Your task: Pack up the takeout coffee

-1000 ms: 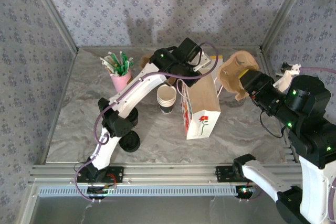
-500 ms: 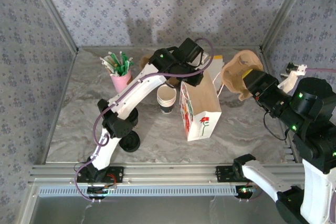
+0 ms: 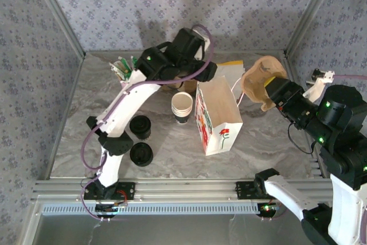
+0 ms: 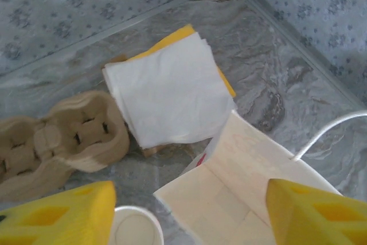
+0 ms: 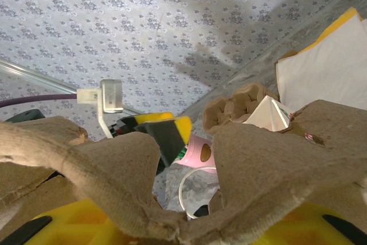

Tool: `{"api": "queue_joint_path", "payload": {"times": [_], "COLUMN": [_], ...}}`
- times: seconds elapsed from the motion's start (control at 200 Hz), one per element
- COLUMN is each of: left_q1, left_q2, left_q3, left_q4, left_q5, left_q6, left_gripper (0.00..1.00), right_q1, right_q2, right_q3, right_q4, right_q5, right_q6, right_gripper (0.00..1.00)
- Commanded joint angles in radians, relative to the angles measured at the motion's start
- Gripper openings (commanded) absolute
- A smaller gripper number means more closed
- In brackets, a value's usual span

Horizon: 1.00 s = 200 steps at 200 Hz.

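Standing on the marble table (image 3: 74, 136) at the near left, just beside the left arm's lower link, the takeout coffee (image 3: 141, 154) shows as a dark round shape under a black lid. A second black round top (image 3: 140, 126) sits just behind it. I take this one for the loose lid, though from above the two look much alike and I cannot be sure which is which. Neither is touched by a gripper.

Further right, near the table's middle, a stack of white cups (image 3: 182, 107) stands just left of the upright paper bag (image 3: 221, 121), which has a red flower print and an open mouth.

The left gripper (image 3: 198, 76) hangs above the bag's far rim. In the left wrist view its yellow fingers (image 4: 57, 213) stand wide apart with nothing between them, over the bag mouth and the cup stack. Beyond lie white napkins (image 4: 172, 96) on a yellow sheet, with a pulp cup carrier (image 4: 57, 142) beside them.

The right gripper (image 3: 270, 91) is clamped on another tan cup carrier (image 3: 259, 78), held in the air right of the bag. A pink cup (image 3: 131, 87) of sachets stands at the far left, partly hidden by the left arm.
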<state>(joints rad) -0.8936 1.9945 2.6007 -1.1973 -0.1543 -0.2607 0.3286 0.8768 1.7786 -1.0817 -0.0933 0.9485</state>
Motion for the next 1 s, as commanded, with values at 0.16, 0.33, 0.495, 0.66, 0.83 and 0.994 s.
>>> {"api": "queue_joint_path", "payload": {"times": [0.16,0.33,0.495,0.66,0.83,0.994], "left_q1": [0.101,0.128,0.13,0.132,0.14,0.14], "left_q2": [-0.024,-0.013,0.028,0.104,0.143,0.157], "left_q3": [-0.144,-0.194,-0.173,-0.114,-0.08,-0.08], "left_q4": [-0.039,-0.021,-0.022,-0.064,-0.044,-0.039], "left_q5": [0.074,0.213,0.282,0.359,0.385,0.362], "left_q6": [0.08,0.163,0.243,0.326,0.335,0.337], "left_gripper": [0.77,0.74,0.71,0.69,0.68,0.64], "right_q1": [-0.005,-0.006,-0.005,-0.005,-0.005,-0.006], "right_q2": [-0.01,-0.009,-0.009,-0.009,-0.012,-0.021], "right_q3": [0.019,0.015,0.005,0.001,-0.013,-0.03], "right_q4": [-0.009,-0.01,-0.001,-0.001,0.004,0.015], "right_q5": [-0.003,-0.003,-0.014,-0.013,-0.022,-0.019], "right_q6": [-0.013,-0.011,-0.003,-0.001,0.004,0.004], "right_gripper": [0.43,0.43,0.43,0.43,0.43,0.43]}}
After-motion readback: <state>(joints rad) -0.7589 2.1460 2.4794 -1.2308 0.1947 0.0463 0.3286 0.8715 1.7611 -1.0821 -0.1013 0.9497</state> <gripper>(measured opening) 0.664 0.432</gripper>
